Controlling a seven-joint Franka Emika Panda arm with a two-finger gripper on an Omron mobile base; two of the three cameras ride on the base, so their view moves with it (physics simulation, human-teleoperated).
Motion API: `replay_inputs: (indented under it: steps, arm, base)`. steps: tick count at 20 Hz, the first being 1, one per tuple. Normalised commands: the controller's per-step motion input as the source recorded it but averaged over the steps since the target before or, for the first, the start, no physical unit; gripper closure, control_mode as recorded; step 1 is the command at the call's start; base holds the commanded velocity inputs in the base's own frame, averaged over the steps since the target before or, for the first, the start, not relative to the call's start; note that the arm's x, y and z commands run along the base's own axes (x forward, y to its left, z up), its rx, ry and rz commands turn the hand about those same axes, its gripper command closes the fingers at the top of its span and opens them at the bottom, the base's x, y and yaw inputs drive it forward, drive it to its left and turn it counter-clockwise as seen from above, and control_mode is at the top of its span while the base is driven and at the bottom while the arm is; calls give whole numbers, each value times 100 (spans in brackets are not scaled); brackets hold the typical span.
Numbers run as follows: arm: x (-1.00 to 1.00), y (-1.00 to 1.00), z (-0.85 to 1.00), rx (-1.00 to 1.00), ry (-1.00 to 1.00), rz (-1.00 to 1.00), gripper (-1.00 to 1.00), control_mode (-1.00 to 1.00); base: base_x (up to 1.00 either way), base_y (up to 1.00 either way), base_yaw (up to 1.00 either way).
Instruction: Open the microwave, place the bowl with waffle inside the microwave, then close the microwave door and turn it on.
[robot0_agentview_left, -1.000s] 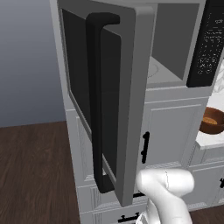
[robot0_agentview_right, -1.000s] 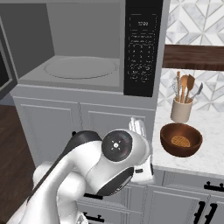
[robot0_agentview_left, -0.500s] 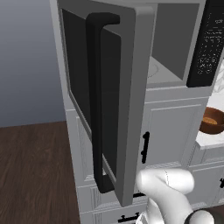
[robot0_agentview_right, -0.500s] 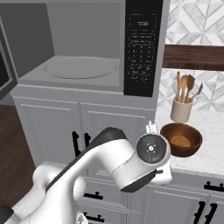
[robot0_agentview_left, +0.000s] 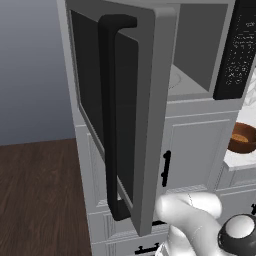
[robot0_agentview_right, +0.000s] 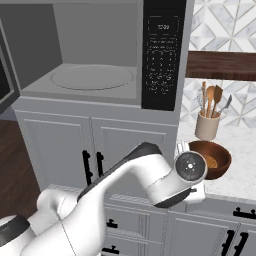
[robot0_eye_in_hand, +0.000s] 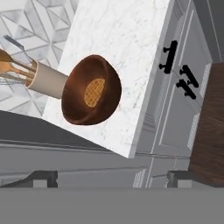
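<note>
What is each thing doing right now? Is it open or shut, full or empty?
microwave door: swung wide open.
microwave: empty inside, just the round turntable.
bowl: upright on the marble counter, holding the waffle.
gripper: open, holding nothing.
utensil holder: standing behind the bowl, full of utensils.
cabinet doors: shut.

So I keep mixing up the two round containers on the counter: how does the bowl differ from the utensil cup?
The bowl is wide, shallow and reddish-brown; the cup is tall, narrow and cream. The bowl holds a waffle; the cup holds upright utensils. Both stand on the marble counter, the cup behind the bowl.
</note>
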Motion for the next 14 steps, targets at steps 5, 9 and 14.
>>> replay_inputs:
  steps: [5, 9, 14]
  arm:
    - [32, -52, -47, 6, 0, 4, -100, -100]
    - [10, -40, -6, 11, 0, 7, -100, -100]
    - [22, -18, -10, 8, 0, 7, -100, -100]
  base:
    - [0, 0, 0]
    - [0, 0, 0]
    - [0, 0, 0]
